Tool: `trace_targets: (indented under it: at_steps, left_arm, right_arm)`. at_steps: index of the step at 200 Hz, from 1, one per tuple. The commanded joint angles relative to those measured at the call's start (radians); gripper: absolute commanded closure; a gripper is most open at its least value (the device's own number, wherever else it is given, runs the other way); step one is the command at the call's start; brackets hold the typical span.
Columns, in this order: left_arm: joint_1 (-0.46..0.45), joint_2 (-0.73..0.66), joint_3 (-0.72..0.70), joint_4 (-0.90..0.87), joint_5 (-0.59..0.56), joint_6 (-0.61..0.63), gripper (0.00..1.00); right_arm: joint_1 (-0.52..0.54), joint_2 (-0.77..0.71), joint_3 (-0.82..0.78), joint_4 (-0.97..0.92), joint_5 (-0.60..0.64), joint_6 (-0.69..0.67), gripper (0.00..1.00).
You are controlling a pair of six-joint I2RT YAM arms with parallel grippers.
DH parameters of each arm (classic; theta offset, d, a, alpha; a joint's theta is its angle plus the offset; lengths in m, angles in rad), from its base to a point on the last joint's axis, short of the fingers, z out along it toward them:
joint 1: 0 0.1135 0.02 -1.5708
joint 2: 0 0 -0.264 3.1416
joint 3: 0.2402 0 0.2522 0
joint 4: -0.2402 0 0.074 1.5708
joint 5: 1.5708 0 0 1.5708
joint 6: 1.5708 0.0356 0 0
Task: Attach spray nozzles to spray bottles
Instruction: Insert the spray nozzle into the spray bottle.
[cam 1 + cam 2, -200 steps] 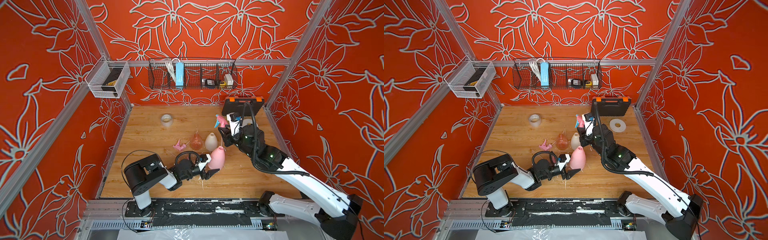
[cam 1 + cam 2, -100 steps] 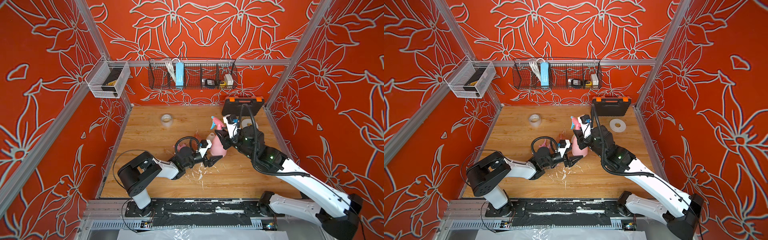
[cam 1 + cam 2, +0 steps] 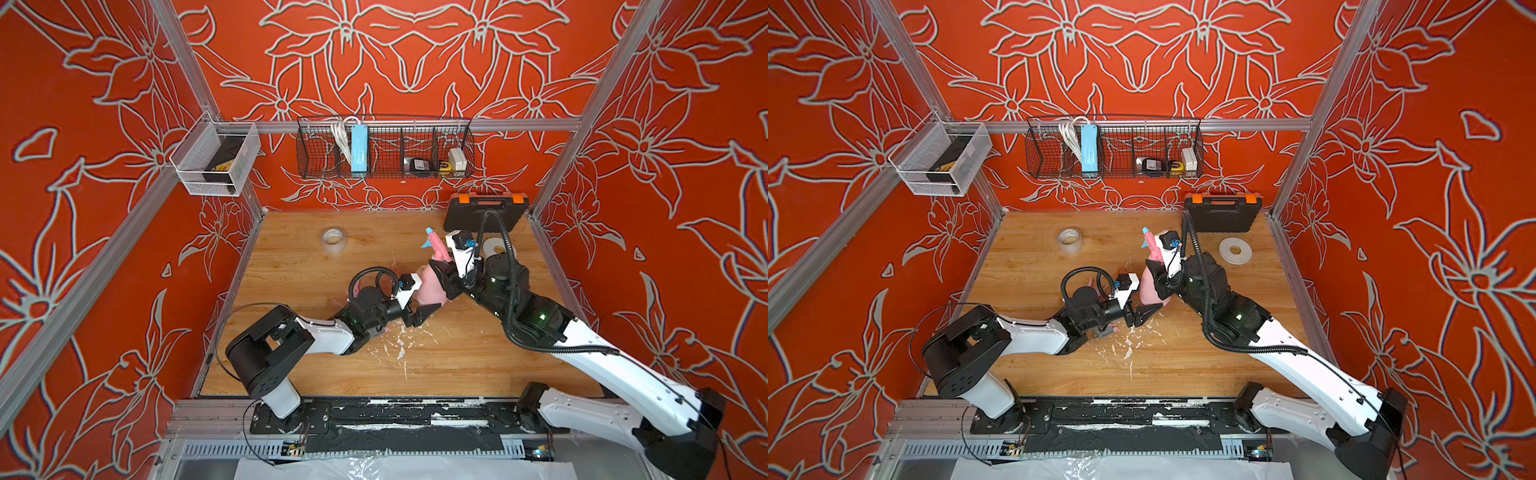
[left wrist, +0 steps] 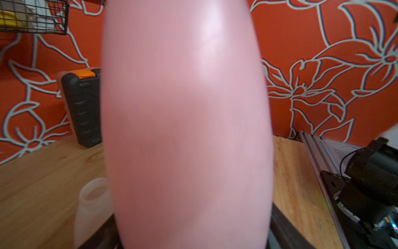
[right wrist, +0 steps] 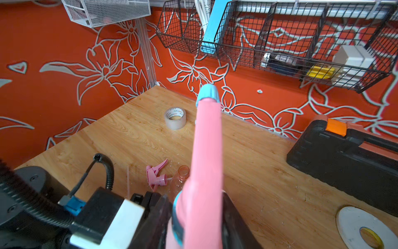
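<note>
Your left jaws were clamped around the body of the pink bottle, which stood roughly upright. In the left wrist view the bottle filled the whole space between those jaws. Your right jaws sat just above the left jaws, closed against both sides of the pink-and-blue nozzle near its blue collar. The nozzle met the bottle at the neck, and its blue tip pointed up and away past the right jaws. You could not tell whether the collar was screwed on. Beyond the right jaws, on the wooden tabletop, an all-pink nozzle lay just beside an orange bottle. A cream bottle sat just beside the left jaws. Well beyond both pairs of jaws were a roll of tape and a black case.
</note>
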Motion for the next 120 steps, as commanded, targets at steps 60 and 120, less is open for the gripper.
trace_targets:
  at_steps: [60,120]
  left_arm:
    - [0.010,-0.030,-0.038,0.015,-0.078,0.073,0.52]
    - [0.010,-0.039,-0.116,0.035,-0.107,0.129,0.52]
  right_arm:
    - [0.007,-0.009,0.011,-0.030,-0.013,0.001,0.49]
    - [-0.010,-0.010,0.153,-0.253,-0.081,-0.054,0.28]
